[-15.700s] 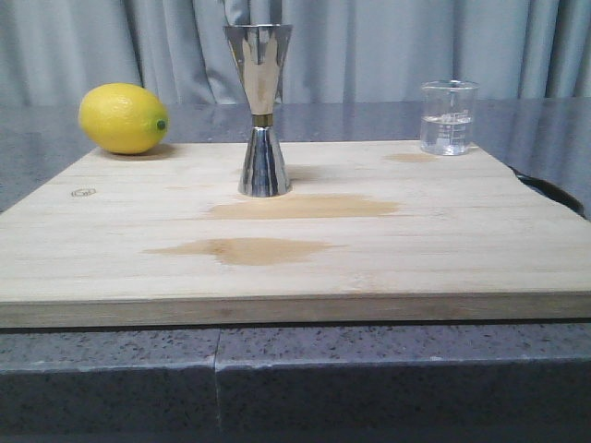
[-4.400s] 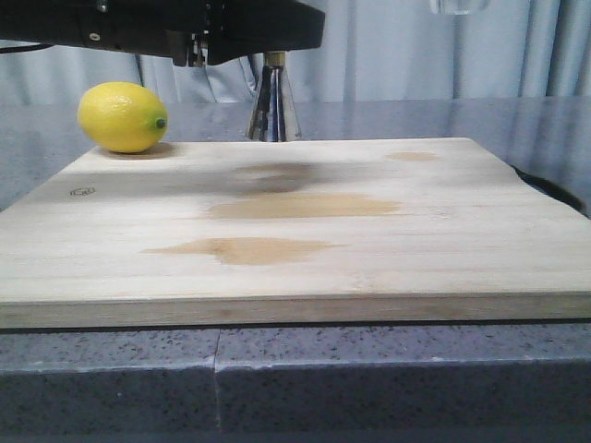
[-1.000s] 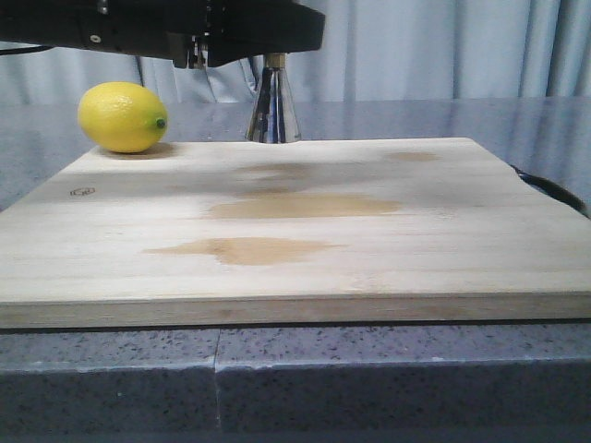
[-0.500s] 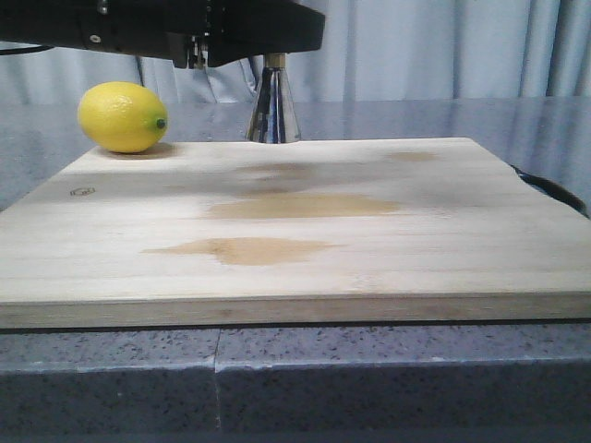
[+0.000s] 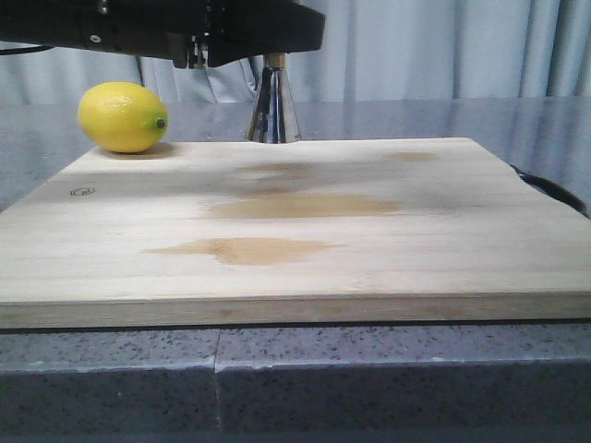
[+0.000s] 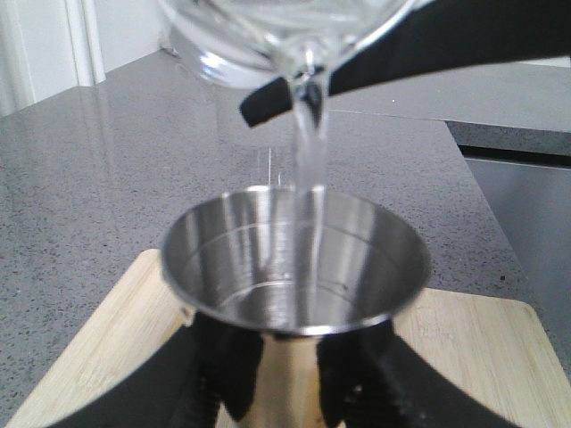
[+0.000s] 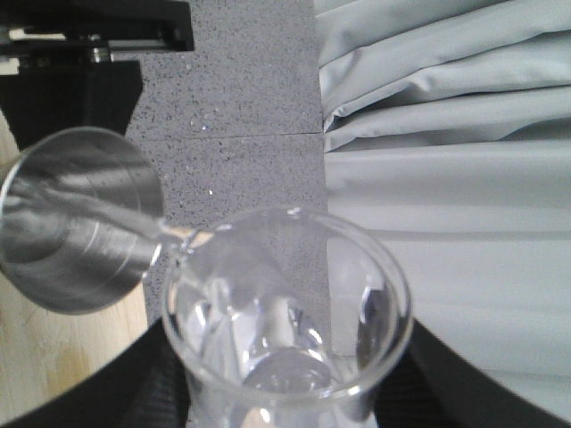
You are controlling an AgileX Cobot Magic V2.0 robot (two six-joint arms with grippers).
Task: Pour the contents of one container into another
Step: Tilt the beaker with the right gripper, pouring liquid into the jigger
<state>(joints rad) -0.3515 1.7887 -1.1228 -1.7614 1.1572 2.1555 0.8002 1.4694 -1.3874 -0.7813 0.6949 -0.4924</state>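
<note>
My left gripper (image 6: 290,379) is shut on the steel jigger (image 6: 294,267), its black fingers (image 6: 223,374) clamping the narrow waist below the open upper cup. Above the jigger, the clear glass beaker (image 6: 285,36) is tipped over and a thin stream of water (image 6: 308,152) runs from its lip into the cup. In the right wrist view the beaker (image 7: 290,312) sits in my right gripper (image 7: 290,366), which is shut on it, with the jigger (image 7: 80,223) beside its lip. The front view shows only the jigger's lower cone (image 5: 272,106), under the left arm (image 5: 185,28); the beaker is out of that view.
A yellow lemon (image 5: 123,117) lies at the far left corner of the wooden board (image 5: 369,268), which bears damp stains (image 5: 245,249). The board rests on a grey speckled counter (image 5: 295,378). Grey curtains (image 5: 443,46) hang behind.
Both vessels stood on the board at first and are now lifted. The beaker's base, seen earlier at the top of the front view, has left it. Nothing has moved in the last second.
</note>
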